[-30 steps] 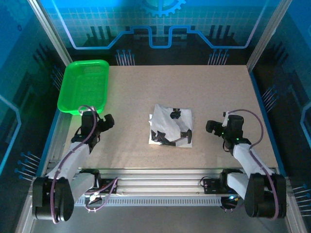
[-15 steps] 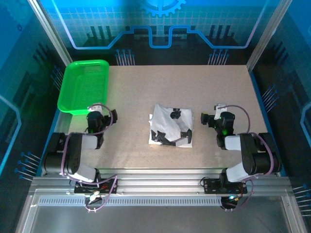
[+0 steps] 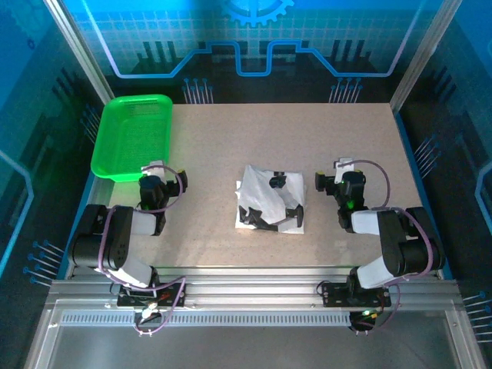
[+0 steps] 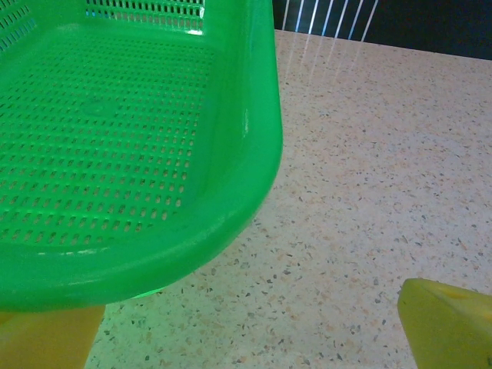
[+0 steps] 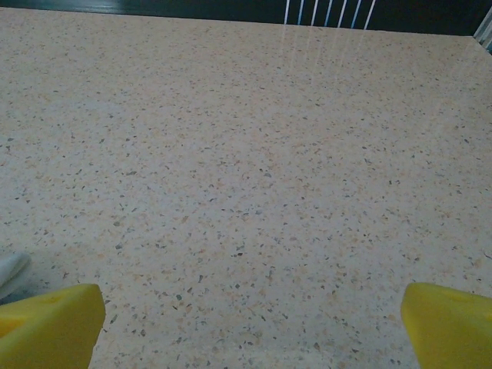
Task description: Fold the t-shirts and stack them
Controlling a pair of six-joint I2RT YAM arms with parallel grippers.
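Speckled counter [image 3: 231,138], with a green basket [image 3: 132,134] at its far-left corner. One t-shirt [image 3: 270,200] lies mid-counter as a rumpled square bundle, robot print up, between the two arms and touched by neither. Near the basket's front rim the left fingers [image 4: 450,327] stand wide apart, empty. Beside the shirt's right edge the right fingers [image 5: 46,323] are likewise apart, empty. Judged: fold looks done, arms tucked low. Next move, if any: square the bundle, or fetch another shirt to stack.

Both arms sat folded close above their bases, left hand [image 3: 160,172] and right hand [image 3: 335,174] low over the table [image 3: 307,131], jaws spread wide, empty.
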